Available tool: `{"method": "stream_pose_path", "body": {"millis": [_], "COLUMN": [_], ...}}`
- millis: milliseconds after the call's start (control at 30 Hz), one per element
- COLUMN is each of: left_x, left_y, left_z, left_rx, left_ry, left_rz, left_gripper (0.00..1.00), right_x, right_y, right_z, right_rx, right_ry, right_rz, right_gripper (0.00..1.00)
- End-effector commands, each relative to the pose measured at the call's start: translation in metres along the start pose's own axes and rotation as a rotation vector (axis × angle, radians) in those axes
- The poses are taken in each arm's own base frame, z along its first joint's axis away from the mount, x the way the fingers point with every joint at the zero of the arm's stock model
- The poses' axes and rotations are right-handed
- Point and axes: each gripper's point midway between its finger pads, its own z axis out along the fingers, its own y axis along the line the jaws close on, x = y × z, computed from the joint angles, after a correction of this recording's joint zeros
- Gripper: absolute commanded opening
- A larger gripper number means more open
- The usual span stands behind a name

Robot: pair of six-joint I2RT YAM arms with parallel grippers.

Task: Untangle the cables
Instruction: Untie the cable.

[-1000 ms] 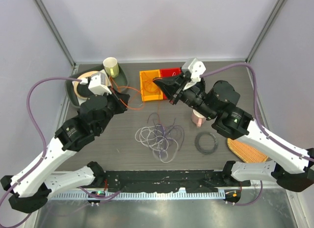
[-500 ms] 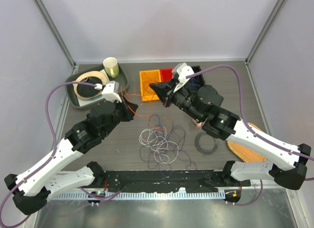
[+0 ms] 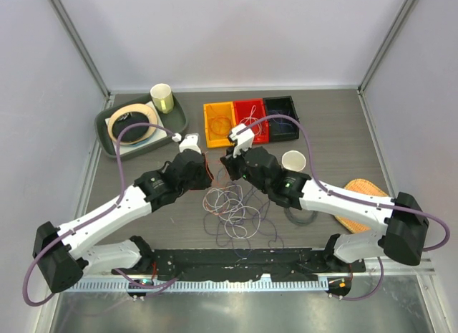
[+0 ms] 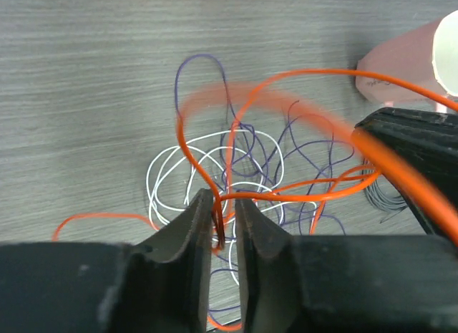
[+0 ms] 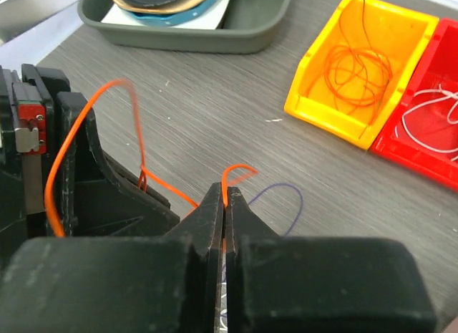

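The cables [image 3: 232, 208] lie as a loose tangle of white, orange and purple loops on the table centre. Both grippers hang close together just behind it. My right gripper [image 5: 226, 193] is shut on an orange cable [image 5: 230, 174], which arcs out above its tips. That orange cable [image 4: 300, 197] runs across to my left gripper [image 4: 220, 200]. There it passes between the jaws, which stand a little apart, and rests against one finger [image 4: 197, 218] without being pinched. White loops [image 4: 164, 168] and purple loops [image 4: 200, 61] lie underneath.
A yellow bin [image 3: 209, 125] with orange loops, a red bin [image 3: 252, 104] with white loops and a black bin [image 3: 280, 118] stand behind. A pink cup [image 3: 293, 161], a black coil [image 3: 300, 215] and an orange mat [image 3: 361, 215] are at right. A tray [image 3: 107, 143] and a cup [image 3: 162, 98] are at back left.
Both arms have swung inward and down to the tangle from near the tray and the bins. The left jaws, shut before, now stand slightly apart round the orange cable.
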Motion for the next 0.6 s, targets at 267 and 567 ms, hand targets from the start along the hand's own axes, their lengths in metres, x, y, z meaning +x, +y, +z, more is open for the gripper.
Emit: {"method": "stream_pose_path", "body": {"millis": [267,567], "left_x": [0.029,0.041], "left_y": [0.01,0.021], "left_z": [0.012,0.016], "left_rx": [-0.038,-0.048], "left_ry": [0.093,0.103], "left_rz": [-0.02,-0.01], "left_gripper": [0.51,0.84], "right_x": [0.027,0.049], "right_y": [-0.009,-0.015], "right_z": [0.013,0.019], "right_rx": [0.063,0.049], "right_ry": [0.041,0.096], "right_rz": [0.114,0.18], "right_gripper": [0.01,0.01]}}
